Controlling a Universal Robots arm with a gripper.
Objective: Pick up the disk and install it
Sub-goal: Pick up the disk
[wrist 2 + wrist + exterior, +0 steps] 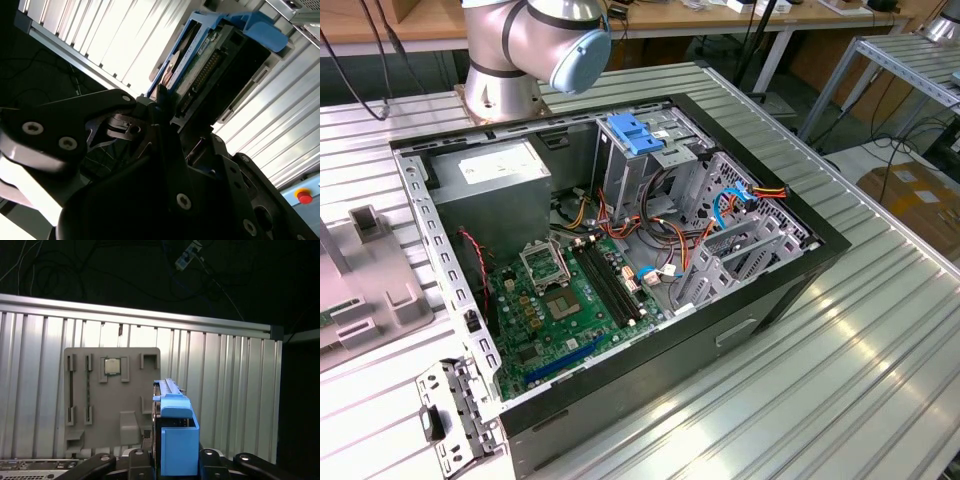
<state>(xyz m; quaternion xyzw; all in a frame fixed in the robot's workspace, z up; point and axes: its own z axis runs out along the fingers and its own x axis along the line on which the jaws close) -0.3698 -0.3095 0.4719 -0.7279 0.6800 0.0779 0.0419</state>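
Note:
The disk stands edge-on between my gripper's black fingers, its blue plastic rail and tab facing the camera in the first wrist view. In the second wrist view the disk shows its green circuit board and connector row inside the blue frame, held above the ribbed metal table. My gripper is shut on the disk; in the second wrist view the gripper has it by one end. The open computer case lies on the table in the exterior view, with its drive cage at the back.
A light-blue latch tops the drive cage, and a grey power-supply box sits beside it. A grey fixture tray holding a chip lies on the ribbed table. The arm's base stands behind the case. A red button sits near the table edge.

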